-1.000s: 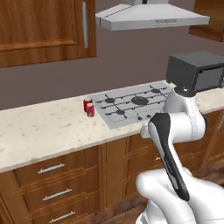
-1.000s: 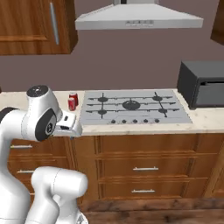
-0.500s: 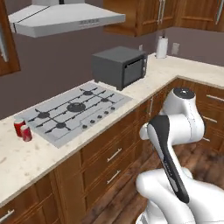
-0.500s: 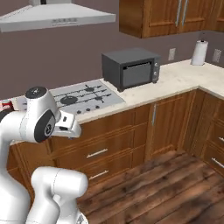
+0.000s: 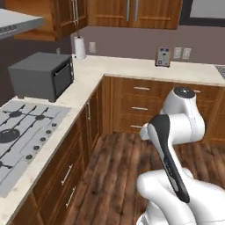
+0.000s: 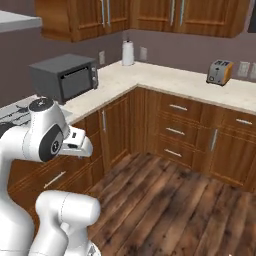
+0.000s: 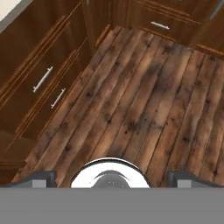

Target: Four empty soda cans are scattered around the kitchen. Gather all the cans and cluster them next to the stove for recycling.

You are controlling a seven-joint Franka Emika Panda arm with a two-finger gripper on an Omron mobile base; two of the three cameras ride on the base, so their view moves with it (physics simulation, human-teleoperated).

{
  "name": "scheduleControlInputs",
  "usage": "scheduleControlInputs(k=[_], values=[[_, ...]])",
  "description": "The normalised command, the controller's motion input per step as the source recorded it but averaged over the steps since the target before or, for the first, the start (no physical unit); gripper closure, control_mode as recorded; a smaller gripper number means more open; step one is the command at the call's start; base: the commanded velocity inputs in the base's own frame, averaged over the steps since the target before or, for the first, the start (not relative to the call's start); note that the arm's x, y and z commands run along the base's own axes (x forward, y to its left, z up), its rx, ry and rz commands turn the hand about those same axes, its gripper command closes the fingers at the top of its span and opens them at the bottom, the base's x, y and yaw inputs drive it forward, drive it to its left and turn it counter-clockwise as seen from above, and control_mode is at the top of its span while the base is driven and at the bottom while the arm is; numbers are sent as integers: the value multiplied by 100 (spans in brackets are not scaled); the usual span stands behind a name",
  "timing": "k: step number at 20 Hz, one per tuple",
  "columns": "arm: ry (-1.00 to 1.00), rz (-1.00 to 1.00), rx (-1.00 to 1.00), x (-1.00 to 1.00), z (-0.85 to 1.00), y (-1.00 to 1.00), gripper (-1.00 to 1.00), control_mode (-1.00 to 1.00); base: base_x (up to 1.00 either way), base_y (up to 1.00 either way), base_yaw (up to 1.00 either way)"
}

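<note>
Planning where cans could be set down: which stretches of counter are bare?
Bare counter runs between the toaster oven and paper towel roll, and on from the roll to the toaster. A narrow strip edges the stove; the oven crowds its far end.

I saw the stove at the left edge of the left base view: a flat silver-grey cooktop set flush in the pale speckled worktop, with black grates over round burners and a row of black knobs along its near side. I could not make out any soda can.
</note>
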Motion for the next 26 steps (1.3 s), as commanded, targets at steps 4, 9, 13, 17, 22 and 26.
scheduleControlInputs(k=[4, 9, 13, 17, 22, 26], values=[[0, 0, 0, 0, 0, 0, -100, 100, 0, 0, -77], [0, 0, 0, 0, 0, 0, -100, 100, 0, 0, -78], [0, 0, 0, 0, 0, 0, -100, 100, 4, 0, -75], [0, 0, 0, 0, 0, 0, -100, 100, 40, 39, -48], [0, 0, 0, 0, 0, 0, -100, 100, 77, 68, -27], [0, 0, 0, 0, 0, 0, -100, 100, 90, 72, -13]])
